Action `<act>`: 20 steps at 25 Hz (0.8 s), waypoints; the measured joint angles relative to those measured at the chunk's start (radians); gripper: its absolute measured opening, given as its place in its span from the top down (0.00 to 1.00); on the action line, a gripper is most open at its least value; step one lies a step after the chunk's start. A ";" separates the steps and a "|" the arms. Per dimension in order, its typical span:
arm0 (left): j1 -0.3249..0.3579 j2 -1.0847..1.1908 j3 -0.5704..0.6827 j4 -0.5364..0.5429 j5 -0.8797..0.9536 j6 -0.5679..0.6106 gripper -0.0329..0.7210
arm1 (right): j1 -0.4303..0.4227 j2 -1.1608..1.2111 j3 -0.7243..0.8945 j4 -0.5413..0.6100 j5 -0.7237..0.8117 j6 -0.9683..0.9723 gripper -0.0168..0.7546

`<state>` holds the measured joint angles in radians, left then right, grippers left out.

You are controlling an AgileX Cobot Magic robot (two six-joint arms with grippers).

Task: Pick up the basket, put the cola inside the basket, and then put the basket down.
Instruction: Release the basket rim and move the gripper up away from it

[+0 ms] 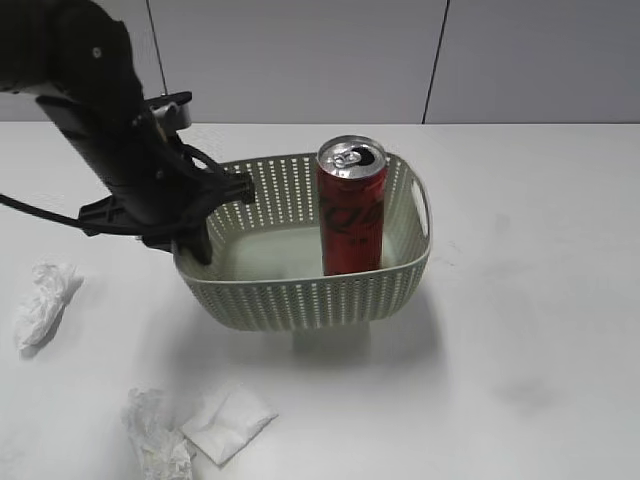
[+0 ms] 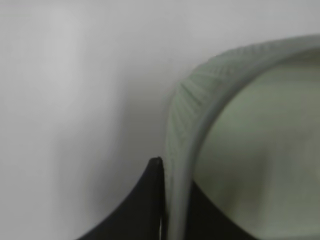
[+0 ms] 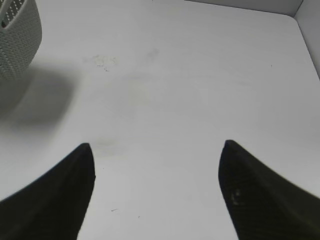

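The pale green basket hangs a little above the white table, with a shadow under it. The red cola can stands upright inside it at the right. My left gripper is shut on the basket's left rim, which shows up close in the left wrist view between the black fingers. My right gripper is open and empty over bare table. A corner of the basket shows at the top left of the right wrist view. The right arm is out of the exterior view.
Crumpled white tissues lie on the table at the left and front left, with a flatter piece beside them. A grey wall stands behind the table.
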<state>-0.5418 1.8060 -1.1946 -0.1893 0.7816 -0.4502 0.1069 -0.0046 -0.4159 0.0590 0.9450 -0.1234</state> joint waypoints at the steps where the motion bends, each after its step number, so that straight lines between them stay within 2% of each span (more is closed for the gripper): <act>1: 0.000 0.028 -0.023 0.000 0.009 0.000 0.96 | 0.000 0.000 0.000 -0.001 0.000 0.000 0.22; 7: 0.000 0.170 -0.165 -0.003 0.024 0.000 0.96 | 0.000 0.000 0.000 -0.001 0.000 0.001 0.22; 10: 0.000 0.218 -0.194 -0.005 0.023 0.017 0.90 | 0.000 0.000 0.000 -0.001 0.000 0.001 0.22; 13: 0.000 0.238 -0.202 -0.012 0.021 0.039 0.74 | 0.000 0.000 0.000 -0.002 0.000 0.001 0.22; 18: 0.000 0.240 -0.215 -0.018 0.015 0.059 0.26 | 0.000 0.000 0.000 -0.002 0.000 0.001 0.22; 20: 0.000 0.240 -0.238 -0.019 0.042 0.080 0.13 | 0.000 0.000 0.000 -0.002 0.000 0.001 0.22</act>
<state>-0.5418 2.0462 -1.4324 -0.2082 0.8233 -0.3705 0.1069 -0.0046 -0.4159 0.0574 0.9450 -0.1226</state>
